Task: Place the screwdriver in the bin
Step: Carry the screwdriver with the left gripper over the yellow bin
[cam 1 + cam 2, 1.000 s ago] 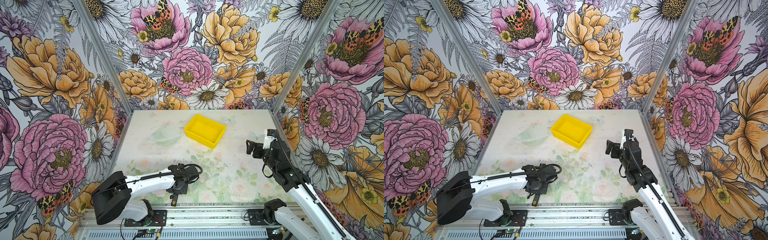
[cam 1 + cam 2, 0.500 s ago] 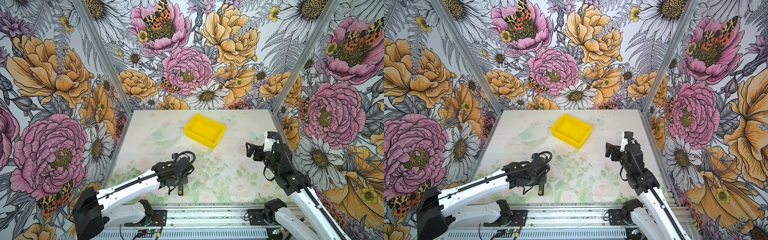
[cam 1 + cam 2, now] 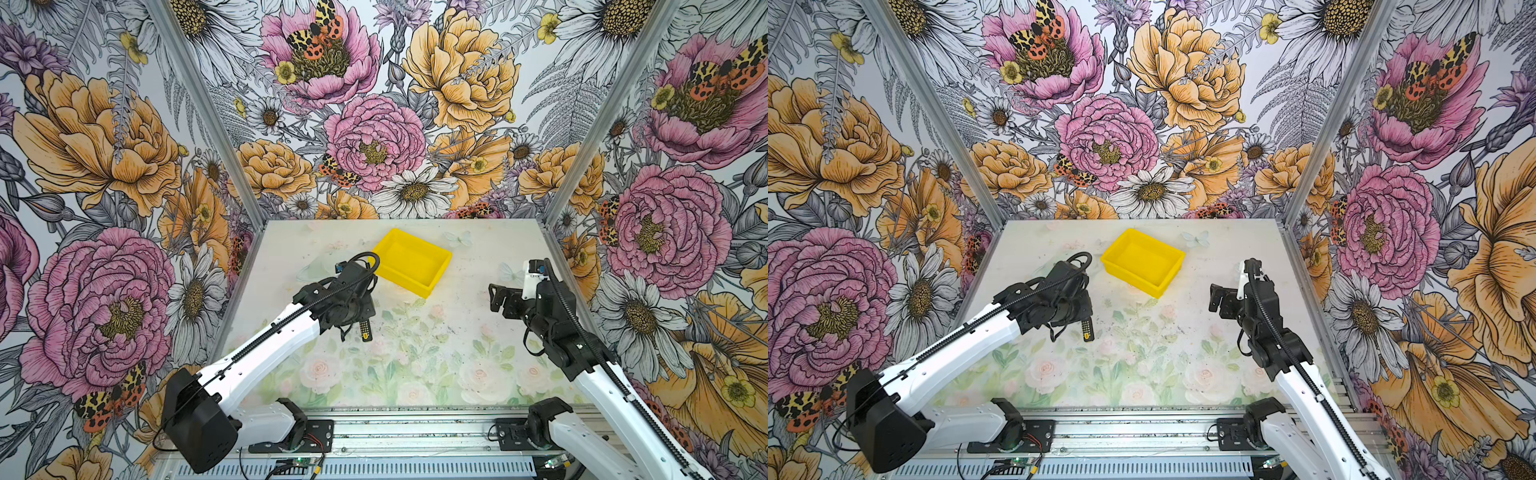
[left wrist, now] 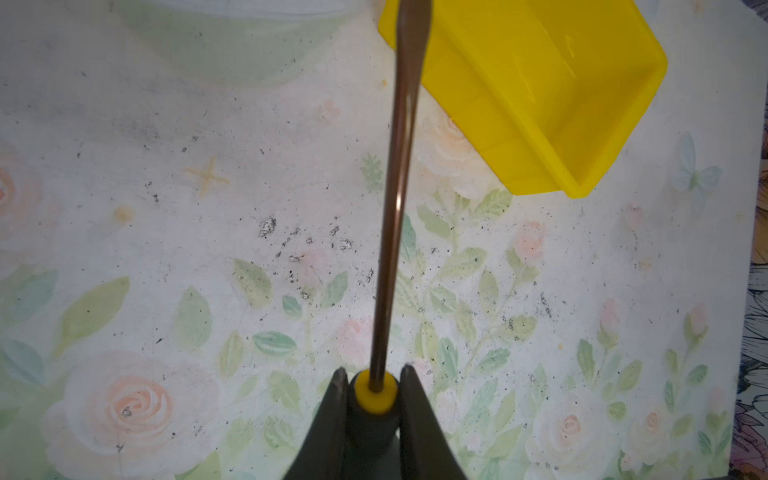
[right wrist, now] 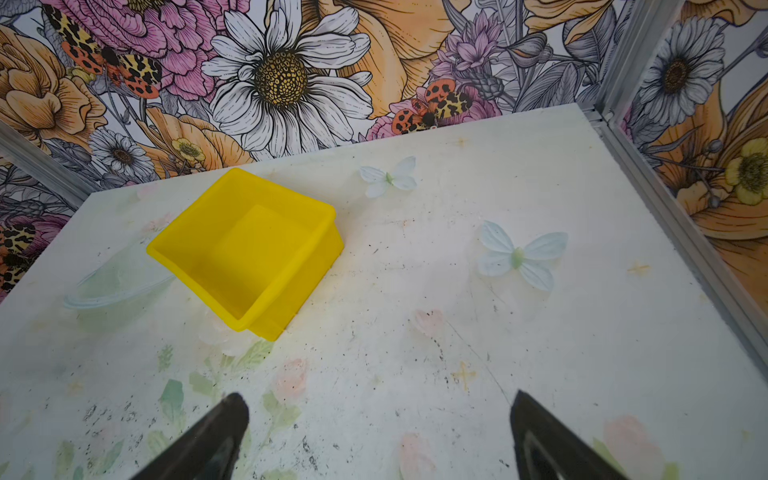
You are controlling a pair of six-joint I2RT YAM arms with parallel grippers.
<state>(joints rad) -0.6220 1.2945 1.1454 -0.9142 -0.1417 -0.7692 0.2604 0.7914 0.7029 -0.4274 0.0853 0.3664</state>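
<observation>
Left jaws clamped on black-and-yellow handle of slim metal-shafted screwdriver (image 4: 397,216), hanging over floral tabletop (image 4: 166,208) just short of bright yellow plastic bin (image 4: 540,83), right jaws wide, empty; risk: leading shaft clipping low rim, shoving bin, or early release missing.

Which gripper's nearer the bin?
Left. The left gripper, shut on the screwdriver, hangs just short of the bin; the right gripper, open, sits farther off on the other side.
</observation>
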